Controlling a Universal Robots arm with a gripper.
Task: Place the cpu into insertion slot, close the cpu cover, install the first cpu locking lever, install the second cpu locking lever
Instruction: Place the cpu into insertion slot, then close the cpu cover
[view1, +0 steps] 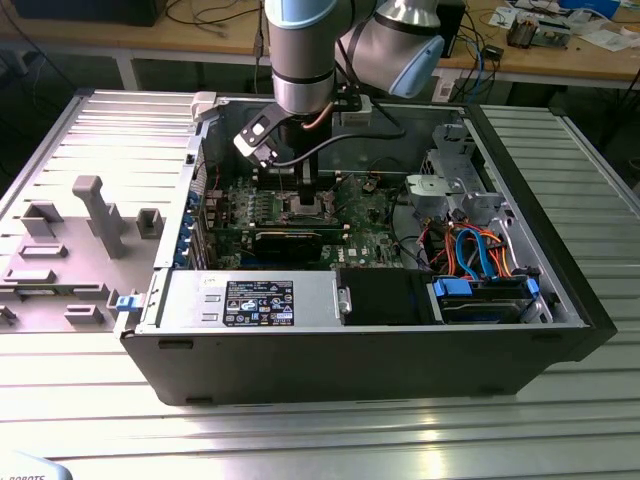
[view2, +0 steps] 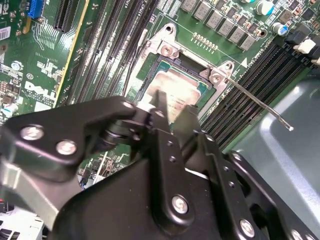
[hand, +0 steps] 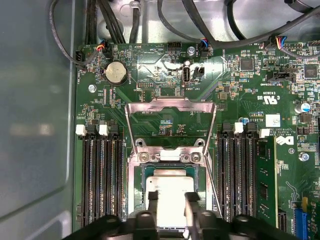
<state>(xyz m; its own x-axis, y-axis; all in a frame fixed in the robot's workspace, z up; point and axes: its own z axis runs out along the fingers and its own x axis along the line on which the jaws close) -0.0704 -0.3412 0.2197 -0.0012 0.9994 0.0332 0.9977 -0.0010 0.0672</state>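
While one cpu (hand: 170, 184) lies in its insertion slot (hand: 134, 186), one cpu cover (hand: 170, 105) open, gripper (hand: 171, 196) above, two fingers (hand: 152, 201) spread

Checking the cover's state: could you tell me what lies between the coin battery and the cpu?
The open cpu cover, swung back off the cpu, in the first wrist view.

Robotics lab: cluttered workbenches (view1: 590, 62), aluminium-profile table (view1: 300, 440).

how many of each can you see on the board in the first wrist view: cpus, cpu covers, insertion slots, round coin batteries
cpu: 1
cpu cover: 1
insertion slot: 1
coin battery: 1
total: 4
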